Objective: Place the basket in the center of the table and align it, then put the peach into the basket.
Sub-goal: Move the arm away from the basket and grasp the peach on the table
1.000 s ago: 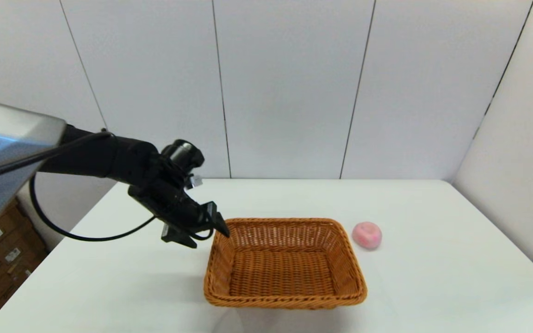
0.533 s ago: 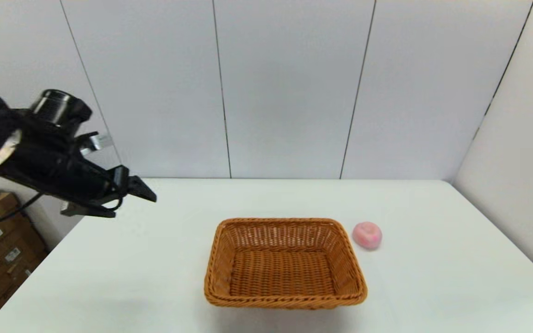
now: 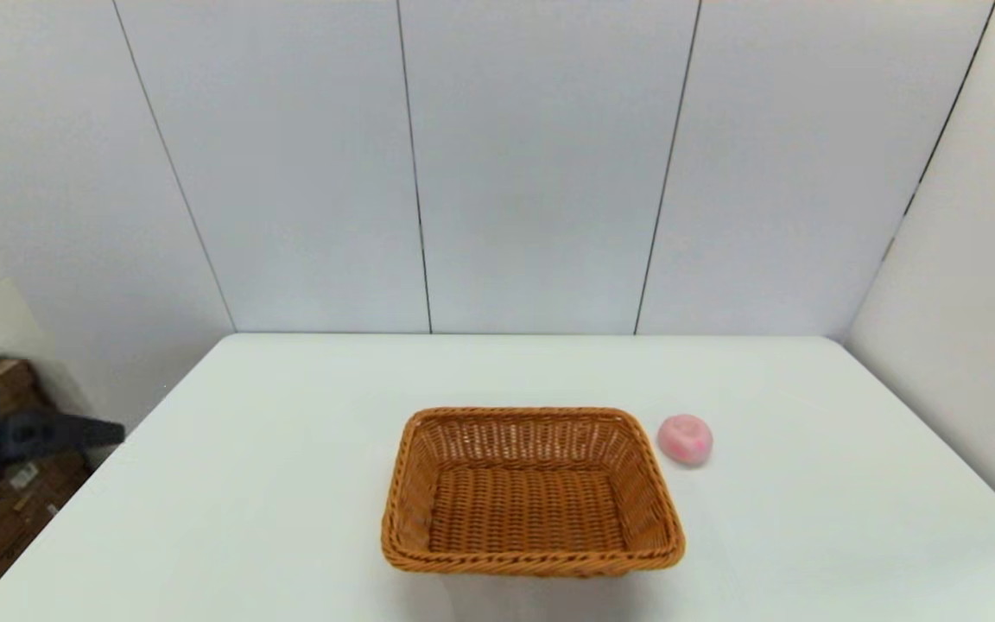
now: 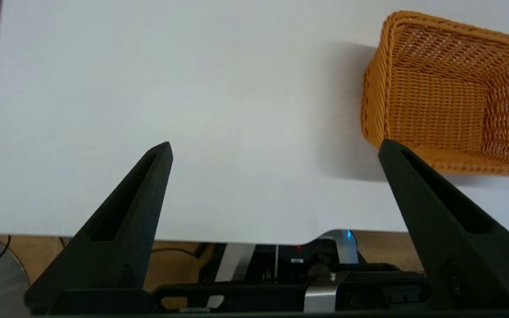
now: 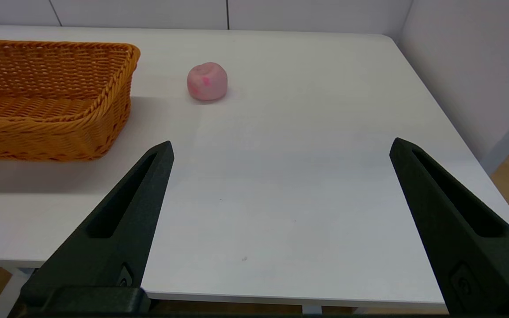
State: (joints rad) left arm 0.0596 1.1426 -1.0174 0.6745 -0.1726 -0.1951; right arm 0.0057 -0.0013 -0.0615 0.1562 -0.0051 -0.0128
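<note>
Wicker basket (image 3: 532,492), one peach (image 3: 685,439) beside it; both hands (image 4: 274,148) (image 5: 281,145) spread wide.

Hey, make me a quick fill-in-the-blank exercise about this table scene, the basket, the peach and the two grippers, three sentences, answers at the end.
1. The peach lies on the table beside the basket, on the robot's ____ side.
2. The basket holds ____.
3. The left gripper and the right gripper both have their fingers ____.

Answers: right; nothing; open
</note>
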